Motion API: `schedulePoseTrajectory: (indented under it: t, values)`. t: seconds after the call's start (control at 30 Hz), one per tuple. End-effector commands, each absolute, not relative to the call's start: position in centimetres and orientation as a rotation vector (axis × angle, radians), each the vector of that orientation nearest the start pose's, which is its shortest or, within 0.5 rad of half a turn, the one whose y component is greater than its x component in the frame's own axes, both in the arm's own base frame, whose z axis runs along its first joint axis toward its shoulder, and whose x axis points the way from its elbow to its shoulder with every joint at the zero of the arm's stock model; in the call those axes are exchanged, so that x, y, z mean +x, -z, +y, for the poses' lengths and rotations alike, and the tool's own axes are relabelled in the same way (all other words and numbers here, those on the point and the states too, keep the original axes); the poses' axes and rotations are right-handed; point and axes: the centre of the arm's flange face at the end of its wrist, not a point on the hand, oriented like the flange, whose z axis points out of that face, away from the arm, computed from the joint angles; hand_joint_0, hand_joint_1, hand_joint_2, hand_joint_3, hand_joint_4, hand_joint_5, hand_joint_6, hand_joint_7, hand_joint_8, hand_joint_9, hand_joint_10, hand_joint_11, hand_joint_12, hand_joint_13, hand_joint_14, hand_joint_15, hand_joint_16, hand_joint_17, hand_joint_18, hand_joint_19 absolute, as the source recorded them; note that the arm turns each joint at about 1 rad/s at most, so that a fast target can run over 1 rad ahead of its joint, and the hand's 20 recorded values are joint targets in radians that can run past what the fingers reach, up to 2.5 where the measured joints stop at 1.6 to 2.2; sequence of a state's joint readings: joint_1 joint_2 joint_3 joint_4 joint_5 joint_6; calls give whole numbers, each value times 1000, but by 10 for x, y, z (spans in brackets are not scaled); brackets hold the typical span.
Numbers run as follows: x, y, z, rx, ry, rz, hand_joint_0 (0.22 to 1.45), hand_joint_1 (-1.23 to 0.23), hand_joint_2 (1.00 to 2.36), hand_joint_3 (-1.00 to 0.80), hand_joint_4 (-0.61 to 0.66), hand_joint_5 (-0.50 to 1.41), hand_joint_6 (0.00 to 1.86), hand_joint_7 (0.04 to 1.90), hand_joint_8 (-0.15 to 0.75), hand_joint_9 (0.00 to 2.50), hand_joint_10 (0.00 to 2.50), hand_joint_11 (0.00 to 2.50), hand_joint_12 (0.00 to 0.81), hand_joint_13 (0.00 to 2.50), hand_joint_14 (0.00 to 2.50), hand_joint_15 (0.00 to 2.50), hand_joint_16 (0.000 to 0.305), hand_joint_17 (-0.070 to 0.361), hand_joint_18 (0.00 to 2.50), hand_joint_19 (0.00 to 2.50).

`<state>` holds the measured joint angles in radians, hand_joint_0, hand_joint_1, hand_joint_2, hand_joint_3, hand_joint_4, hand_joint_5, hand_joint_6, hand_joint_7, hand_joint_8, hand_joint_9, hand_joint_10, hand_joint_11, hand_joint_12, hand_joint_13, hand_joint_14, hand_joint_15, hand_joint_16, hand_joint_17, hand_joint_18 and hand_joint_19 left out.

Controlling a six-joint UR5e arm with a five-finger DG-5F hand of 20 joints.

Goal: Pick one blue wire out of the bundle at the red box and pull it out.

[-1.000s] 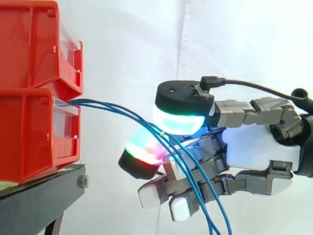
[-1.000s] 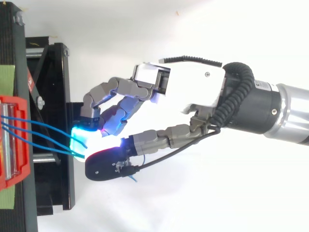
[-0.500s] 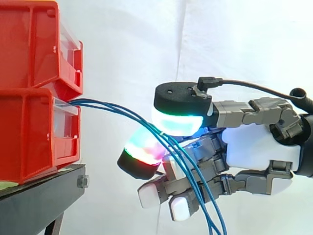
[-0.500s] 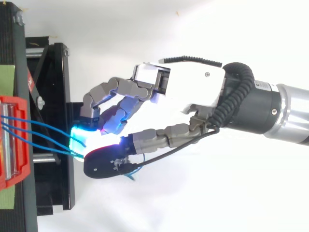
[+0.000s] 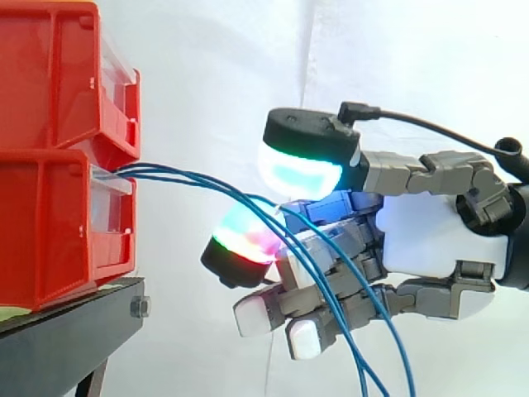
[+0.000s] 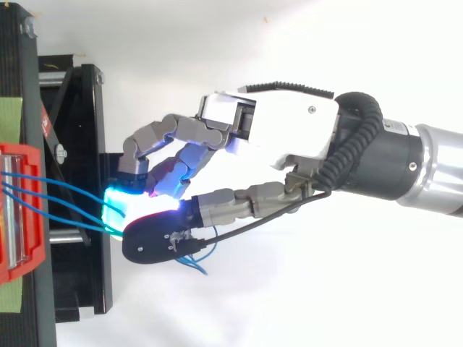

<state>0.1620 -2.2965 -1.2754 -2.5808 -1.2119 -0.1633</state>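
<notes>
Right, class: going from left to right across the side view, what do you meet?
red bins → blue wires → robot hand

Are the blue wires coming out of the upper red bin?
No, in the side view the blue wires leave the lower red bin's open front, under the upper red bin.

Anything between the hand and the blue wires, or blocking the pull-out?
Nothing visible. The thin blue wires run free from the lower red plastic bin to the hand, and nothing sits on the pull path away from the bin.
</notes>
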Motion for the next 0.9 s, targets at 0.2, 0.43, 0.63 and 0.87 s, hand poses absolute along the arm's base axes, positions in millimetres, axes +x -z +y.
schedulePoseTrajectory:
  t: [0.2, 0.43, 0.63, 0.87]
  values:
    - [761, -233, -44, 1125, -1021, 1035, 544, -639, 1012, -324, 261, -168, 782, 957, 389, 972, 14, 730, 462, 842, 15, 462, 62, 139, 807, 569]
    - [761, -232, -45, 1125, -1020, 1036, 597, -727, 1019, -170, 263, -198, 844, 868, 367, 927, 16, 733, 445, 829, 15, 463, 59, 134, 805, 547]
    - [761, -233, -47, 1125, -1019, 1034, 630, -716, 1016, -81, 292, -193, 831, 820, 379, 944, 15, 728, 463, 854, 16, 451, 63, 143, 848, 534]
    - [761, -232, -46, 1126, -1019, 1035, 667, -644, 1012, -56, 324, -157, 723, 895, 382, 971, 15, 702, 459, 864, 14, 446, 63, 142, 855, 539]
